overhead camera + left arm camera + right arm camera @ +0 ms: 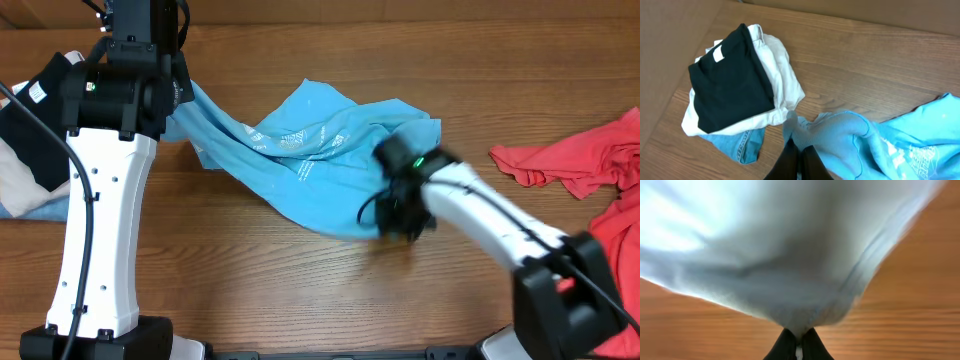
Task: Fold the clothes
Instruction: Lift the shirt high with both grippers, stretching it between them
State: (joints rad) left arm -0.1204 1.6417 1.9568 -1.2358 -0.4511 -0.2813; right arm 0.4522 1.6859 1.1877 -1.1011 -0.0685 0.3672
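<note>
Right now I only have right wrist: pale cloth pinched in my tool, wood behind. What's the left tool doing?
Observer: The left tool is shut on the far-left end of the blue T-shirt.
Operator: Shirt flat?
Observer: No. It's rumpled and stretched diagonally across the table to the right tool.
Operator: Where's the other shirt?
Observer: The coral-red T-shirt lies crumpled at the table's right edge, with neither tool on it.
</note>
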